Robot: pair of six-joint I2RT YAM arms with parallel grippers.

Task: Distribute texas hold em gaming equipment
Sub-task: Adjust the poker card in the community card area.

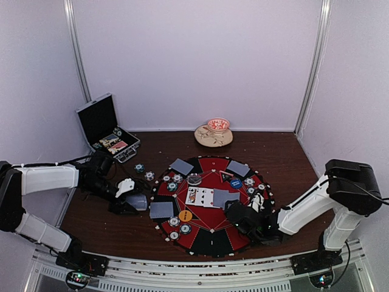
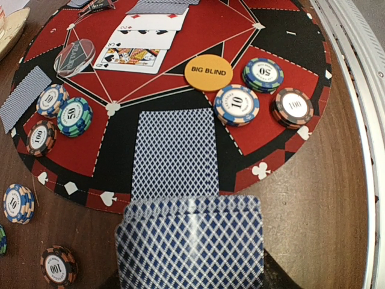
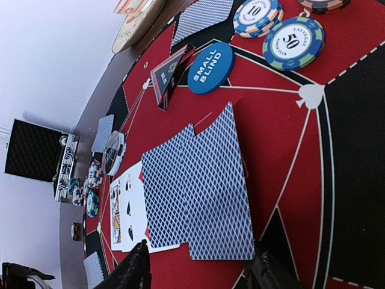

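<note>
My left gripper [image 1: 134, 203] hovers just off the mat's left rim, shut on a deck of blue-backed playing cards [image 2: 192, 241] that hides its fingers. Ahead of it, face-down cards [image 2: 174, 150] lie on the round red-and-black mat [image 1: 209, 243], with the orange BIG BLIND disc [image 2: 208, 72] and chips marked 10 [image 2: 236, 104], 50 [image 2: 263, 73] and 100 [image 2: 292, 107] beyond. My right gripper [image 3: 201, 274] is open over the mat's near right. Two overlapping face-down cards [image 3: 204, 186] lie flat just beyond its fingertips [image 3: 133, 271]. Face-up cards [image 3: 123, 211] sit beside them, and the blue SMALL BLIND disc [image 3: 210, 67] lies farther off.
The open black case [image 1: 106, 125] stands at the back left with chips inside. A red-and-white bowl on a tan plate [image 1: 214, 134] sits at the back centre. Loose chips [image 2: 17, 203] lie on the wood left of the mat. A clear dealer button [image 2: 75, 55] rests on the mat.
</note>
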